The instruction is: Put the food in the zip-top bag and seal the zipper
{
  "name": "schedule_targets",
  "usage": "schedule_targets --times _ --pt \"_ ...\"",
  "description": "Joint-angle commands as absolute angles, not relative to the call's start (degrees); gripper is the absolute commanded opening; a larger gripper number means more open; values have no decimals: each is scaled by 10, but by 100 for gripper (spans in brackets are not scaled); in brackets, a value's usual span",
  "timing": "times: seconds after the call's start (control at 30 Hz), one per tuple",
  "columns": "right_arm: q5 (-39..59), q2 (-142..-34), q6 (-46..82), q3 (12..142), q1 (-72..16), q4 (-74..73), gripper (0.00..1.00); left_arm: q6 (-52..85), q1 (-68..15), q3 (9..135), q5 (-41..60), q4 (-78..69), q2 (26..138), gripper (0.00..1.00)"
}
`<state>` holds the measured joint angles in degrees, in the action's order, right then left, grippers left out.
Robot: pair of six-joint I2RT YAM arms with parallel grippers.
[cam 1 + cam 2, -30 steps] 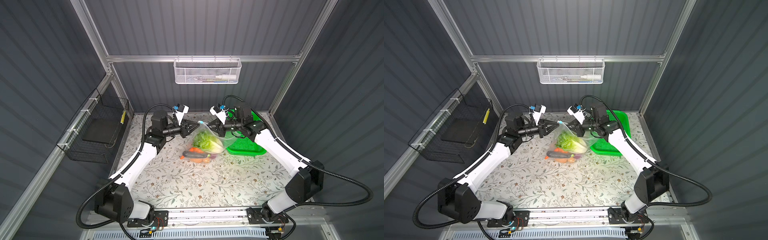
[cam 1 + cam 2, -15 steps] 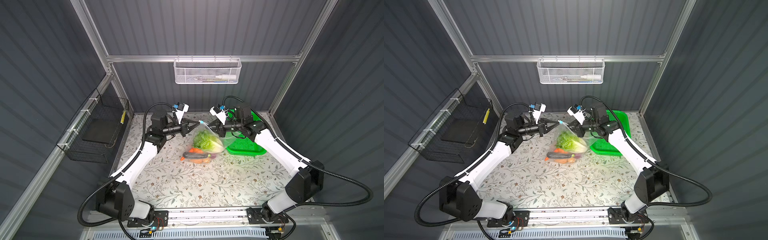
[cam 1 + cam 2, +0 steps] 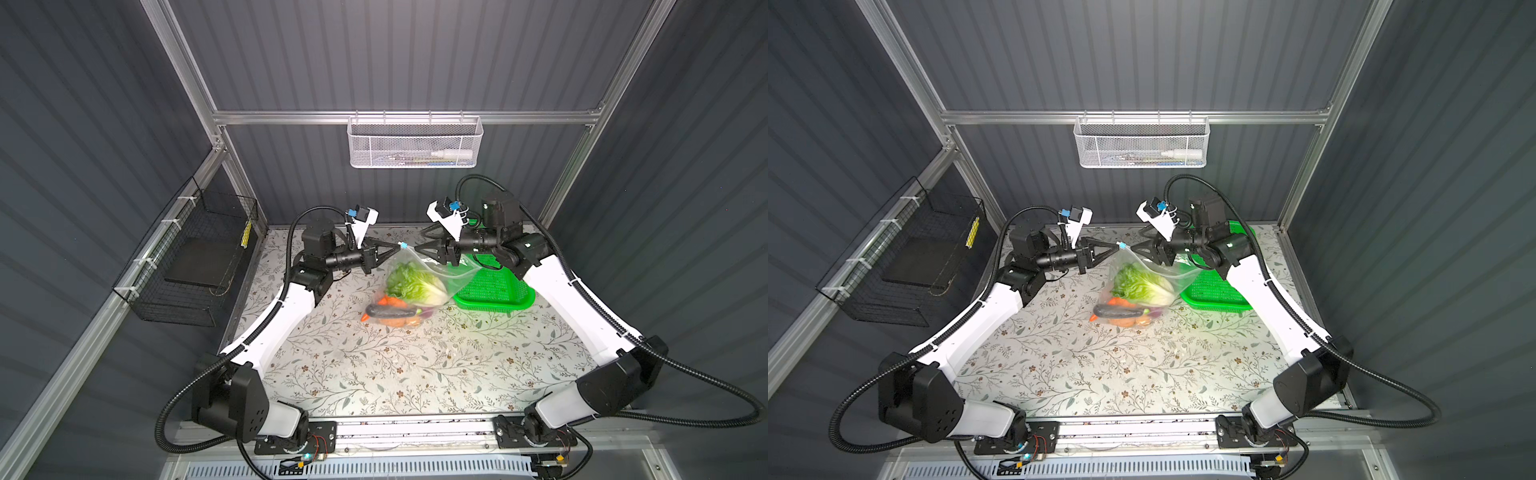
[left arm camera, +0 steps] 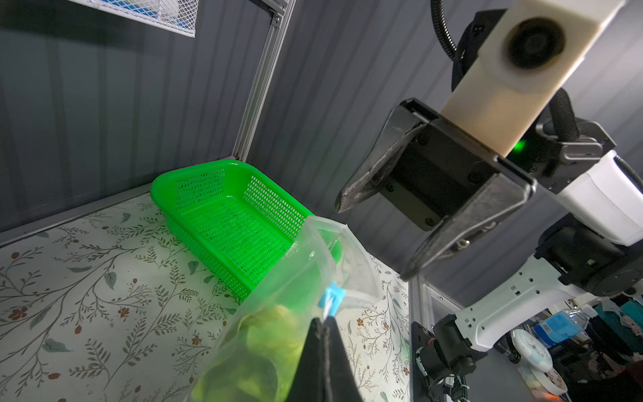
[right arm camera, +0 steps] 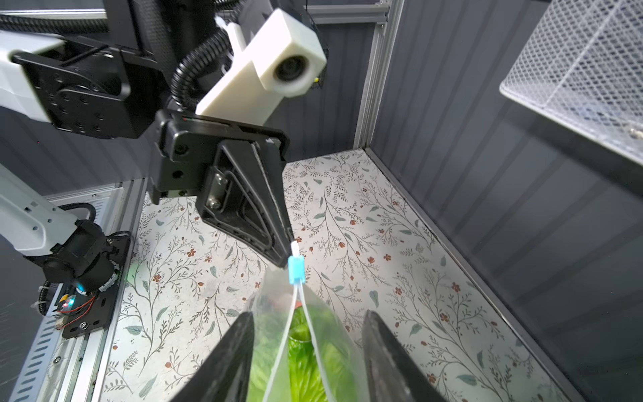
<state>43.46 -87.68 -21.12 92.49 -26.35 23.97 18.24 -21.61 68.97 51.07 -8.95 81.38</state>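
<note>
some food hidden under cabbage inside crinkly bag

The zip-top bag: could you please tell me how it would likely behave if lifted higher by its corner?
Probably floppy: the zip-top bag sags in creases below the left gripper, shut on its corner by the slider. Likely bottom-heavy: the food pools at its low end on the table. The unsealed zipper may gape.
</note>
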Motion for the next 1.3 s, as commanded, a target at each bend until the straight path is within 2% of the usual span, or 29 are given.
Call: schedule_targets --times 0.0,0.23,0.37,0.47,0.6,0.87,1.1,1.27 --pt "478 -884 -235 941 -267 263 53 181 -225 718 525 -86 816 0" --pt "496 -927 -253 983 -275 288 52 174 -231 716 523 -79 814 0" --pt "511 -947 -255 1008 -279 307 45 170 -232 715 523 -76 813 0" --pt "511 -955 -257 1012 -281 319 38 167 -232 715 523 -75 813 0" --pt "507 -953 -256 1003 -281 319 22 163 -232 714 522 -72 811 0" --pt "499 -957 -265 1004 -280 328 4 165 -232 717 514 -70 806 0" --pt "429 -954 -286 987 -280 348 5 166 -231 693 432 -93 767 0" --pt "398 -950 -299 970 -280 360 8 171 -231 689 421 -100 758 0"
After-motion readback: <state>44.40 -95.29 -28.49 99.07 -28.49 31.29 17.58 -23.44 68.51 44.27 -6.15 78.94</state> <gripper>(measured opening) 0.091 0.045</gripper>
